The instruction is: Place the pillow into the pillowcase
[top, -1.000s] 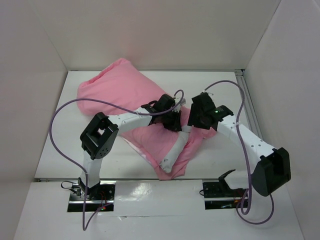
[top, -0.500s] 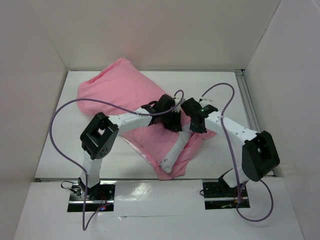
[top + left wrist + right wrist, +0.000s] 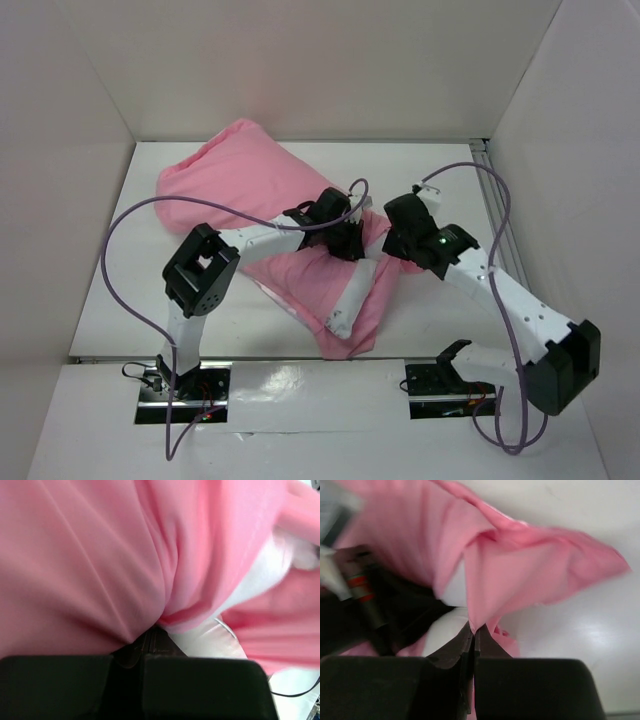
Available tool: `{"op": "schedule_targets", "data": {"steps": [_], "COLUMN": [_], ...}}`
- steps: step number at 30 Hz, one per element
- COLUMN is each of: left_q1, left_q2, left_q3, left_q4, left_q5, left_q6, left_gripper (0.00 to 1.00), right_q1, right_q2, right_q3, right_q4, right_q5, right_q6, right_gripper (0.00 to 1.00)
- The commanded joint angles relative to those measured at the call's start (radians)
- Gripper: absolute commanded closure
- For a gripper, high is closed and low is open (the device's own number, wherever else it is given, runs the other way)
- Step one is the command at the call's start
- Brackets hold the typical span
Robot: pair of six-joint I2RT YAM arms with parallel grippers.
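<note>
The big shiny pink satin pillowcase (image 3: 250, 185) is sprawled across the white tabletop (image 3: 120, 290), running from the far left corner down toward the middle of the near edge. The far-left end is puffed up and full, while the near end is flatter and rumpled. The plain white stuffed pillow (image 3: 348, 300) is mostly swallowed by it. Only a narrow strip and one corner poke out of the opening on the near side, between the two arms.

The left gripper (image 3: 150, 639) has its jaws pressed together on a bunched fold of the pink cloth, and its wrist view shows a bit of white pillow just past the pinch. The right gripper (image 3: 472, 632) is clamped too, nipping a pink edge at the case's mouth, with the fabric fanning up and away from its tips.

From above, the two heads sit close together over the middle of the case, one on each side of the exposed white strip. Purple cables (image 3: 112, 262) loop off both arms.
</note>
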Motion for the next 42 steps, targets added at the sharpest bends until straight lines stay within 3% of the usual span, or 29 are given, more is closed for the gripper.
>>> {"op": "schedule_targets", "data": {"steps": [1, 3, 8, 12, 17, 21, 28, 34, 42], "left_q1": [-0.006, -0.006, -0.017, -0.052, -0.124, -0.149, -0.149, -0.124, -0.072], "left_q2": [0.144, 0.144, 0.135, 0.063, -0.147, -0.186, -0.097, 0.095, 0.101], "left_q3": [-0.131, -0.144, -0.153, -0.229, -0.334, -0.360, -0.247, -0.093, -0.116], "left_q4": [-0.289, -0.278, -0.278, -0.278, -0.267, -0.244, -0.235, -0.246, -0.192], "left_q5": [-0.012, 0.000, 0.009, 0.067, 0.130, 0.193, 0.201, 0.141, 0.173], "left_q6": [0.006, 0.015, 0.026, 0.044, 0.044, 0.023, 0.003, -0.026, -0.035], "left_gripper": [1.00, 1.00, 1.00, 1.00, 1.00, 1.00, 1.00, 1.00, 1.00], "right_q1": [-0.025, -0.025, -0.025, -0.072, -0.231, -0.324, -0.358, -0.358, -0.358], "right_q2": [-0.210, -0.243, -0.276, -0.146, -0.054, -0.043, -0.115, -0.246, -0.229], "right_q3": [-0.002, -0.028, -0.016, 0.131, 0.087, 0.030, 0.052, 0.136, 0.136], "right_q4": [0.389, 0.582, 0.748, 0.666, 0.667, 0.702, 0.711, 0.744, 0.634], "right_q5": [0.003, -0.104, -0.119, -0.057, -0.112, -0.207, -0.388, -0.560, -0.574], "right_q6": [-0.118, -0.138, -0.211, -0.316, -0.345, -0.336, -0.336, -0.327, -0.379], "right_gripper": [1.00, 1.00, 1.00, 1.00, 1.00, 1.00, 1.00, 1.00, 1.00]}}
